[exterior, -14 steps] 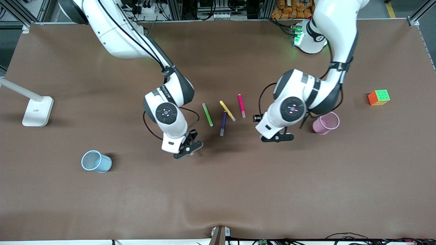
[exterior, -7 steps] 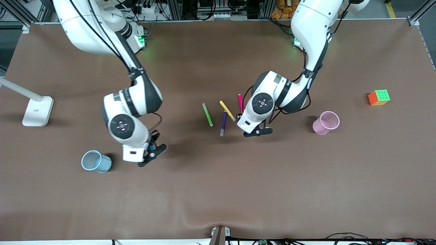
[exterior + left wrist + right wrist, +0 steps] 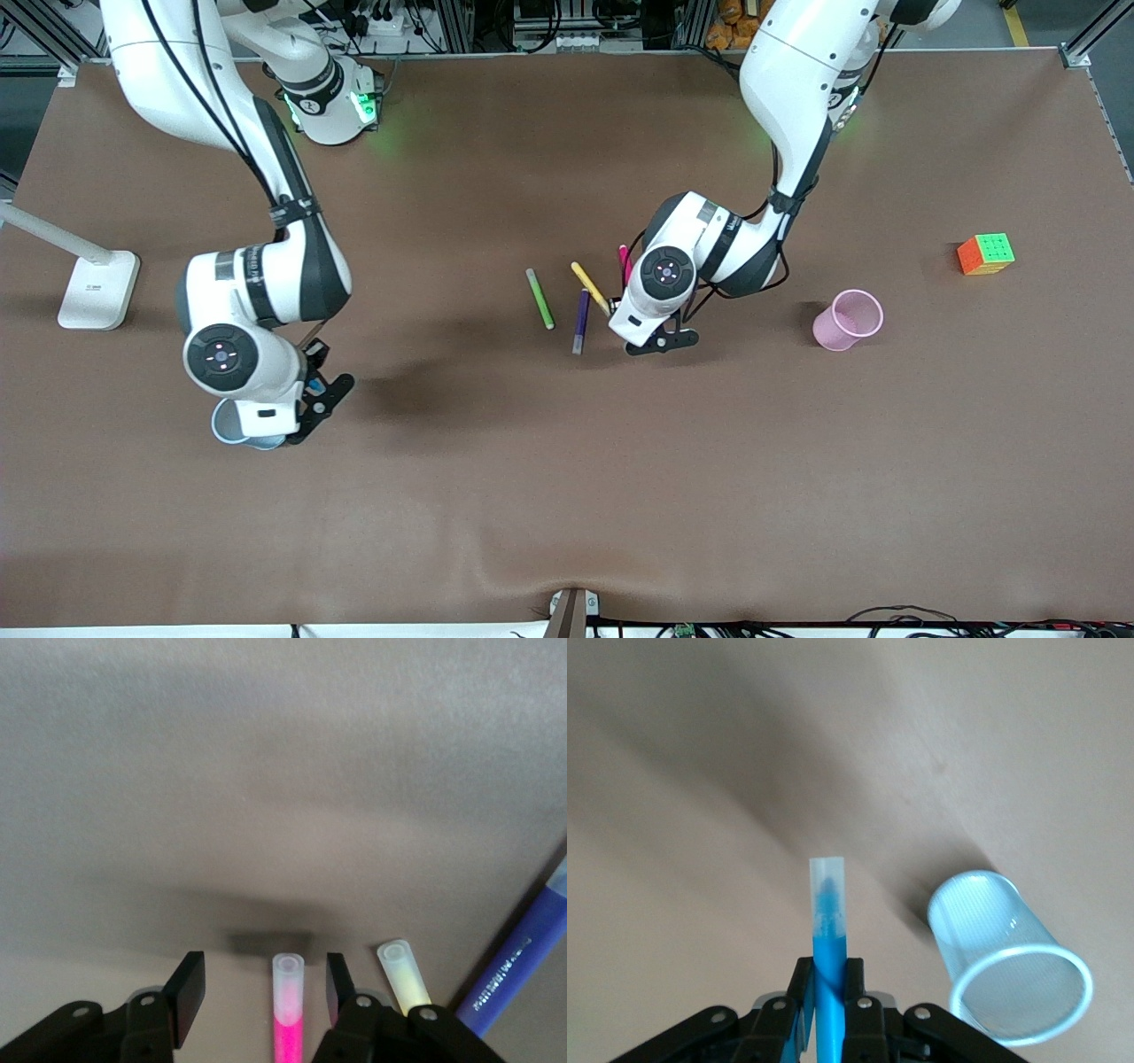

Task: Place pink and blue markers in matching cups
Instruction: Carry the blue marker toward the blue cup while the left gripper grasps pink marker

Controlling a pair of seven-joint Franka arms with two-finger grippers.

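Your right gripper (image 3: 824,1014) pinches the blue marker (image 3: 827,930) just beside the pale blue cup (image 3: 1010,974): next, centre it over the rim. Your left gripper (image 3: 266,988), jaws spread, straddles the pink marker (image 3: 286,1010) on the table; squeeze next, with the pink cup (image 3: 849,320) waiting toward that arm's end.

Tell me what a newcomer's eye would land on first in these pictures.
First, the right gripper, shut on the blue marker and hanging beside the pale blue cup at the right arm's end of the table. Next, the left gripper, its fingers open on either side of the pink marker in the row of markers at mid-table. Then the pink cup, toward the left arm's end.
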